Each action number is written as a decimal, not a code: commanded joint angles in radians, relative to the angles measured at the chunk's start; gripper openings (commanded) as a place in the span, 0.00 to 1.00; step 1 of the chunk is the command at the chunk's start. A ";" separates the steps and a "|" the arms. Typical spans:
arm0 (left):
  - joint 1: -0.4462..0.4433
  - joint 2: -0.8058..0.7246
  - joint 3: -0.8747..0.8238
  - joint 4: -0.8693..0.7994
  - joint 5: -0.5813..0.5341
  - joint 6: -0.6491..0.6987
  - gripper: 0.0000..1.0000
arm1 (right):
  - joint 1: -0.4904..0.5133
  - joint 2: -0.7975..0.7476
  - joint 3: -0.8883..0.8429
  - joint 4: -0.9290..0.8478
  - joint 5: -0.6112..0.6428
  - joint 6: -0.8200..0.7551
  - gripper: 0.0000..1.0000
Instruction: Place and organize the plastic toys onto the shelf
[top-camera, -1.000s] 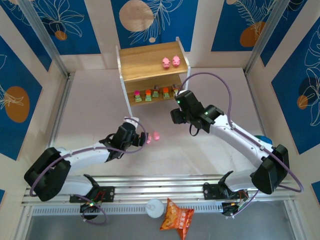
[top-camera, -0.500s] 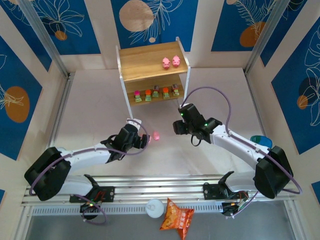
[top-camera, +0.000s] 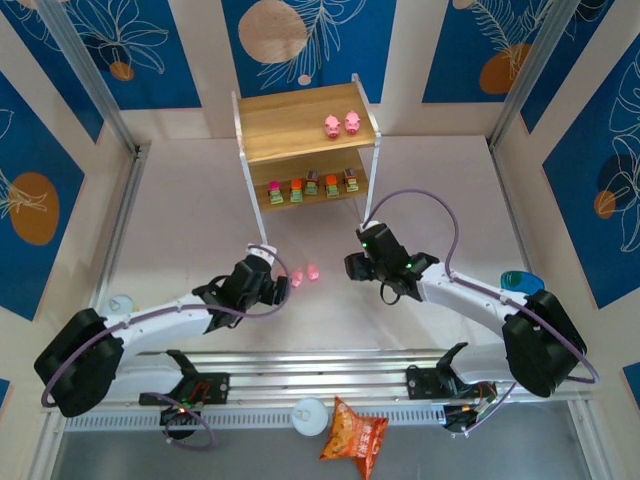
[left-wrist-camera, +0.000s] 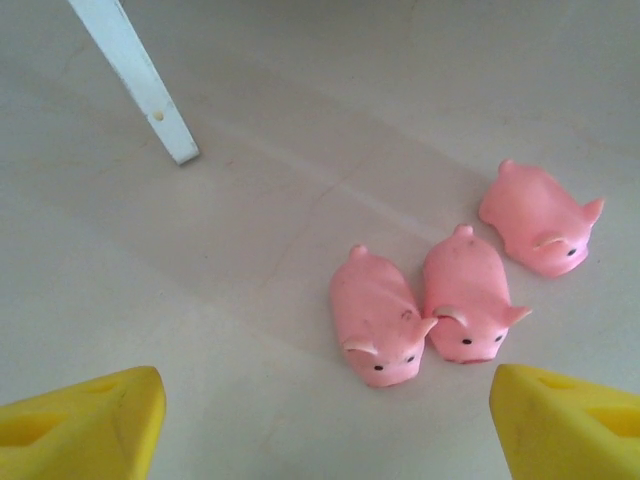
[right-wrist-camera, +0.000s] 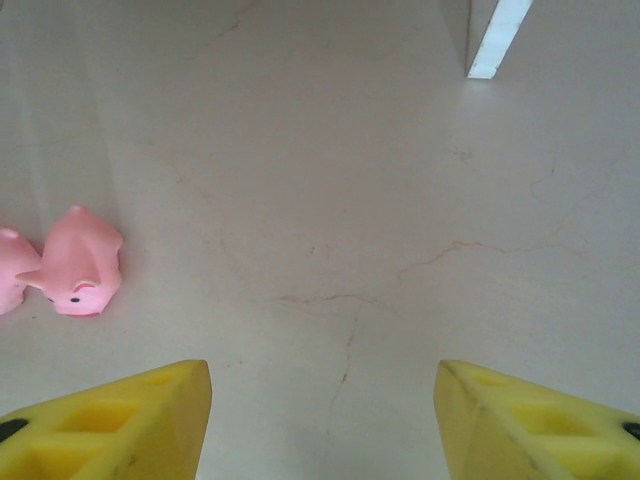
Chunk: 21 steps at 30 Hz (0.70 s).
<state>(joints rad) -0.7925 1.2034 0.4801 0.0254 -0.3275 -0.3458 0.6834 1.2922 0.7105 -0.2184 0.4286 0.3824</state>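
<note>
This looks like a robot lab, with one small test booth. Two white and black robot arms, the left arm (top-camera: 160, 320) and the right arm (top-camera: 470, 295), are bolted to a metal rail (top-camera: 320, 385) at the near edge of a pale table (top-camera: 190, 220). Purple cables (top-camera: 440, 205) loop off the arms. Walls (top-camera: 300, 40) with blue leaf pictures close in the table on three sides, and metal posts (top-camera: 85, 75) stand in the corners. A little wooden shelf (top-camera: 290, 125) holding small toys (top-camera: 341, 124) stands at the back.
</note>
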 joint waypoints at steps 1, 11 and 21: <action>-0.007 0.009 -0.007 -0.054 -0.014 -0.008 0.85 | 0.010 -0.020 -0.018 0.049 -0.008 0.024 0.61; -0.008 0.120 0.014 -0.019 -0.025 -0.014 0.85 | 0.012 -0.045 -0.051 0.051 -0.009 0.041 0.61; -0.007 0.222 0.055 0.010 -0.039 -0.019 0.85 | 0.008 -0.047 -0.051 0.050 -0.020 0.039 0.61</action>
<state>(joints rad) -0.7929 1.4078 0.5041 0.0154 -0.3370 -0.3500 0.6880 1.2663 0.6708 -0.1860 0.4286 0.4038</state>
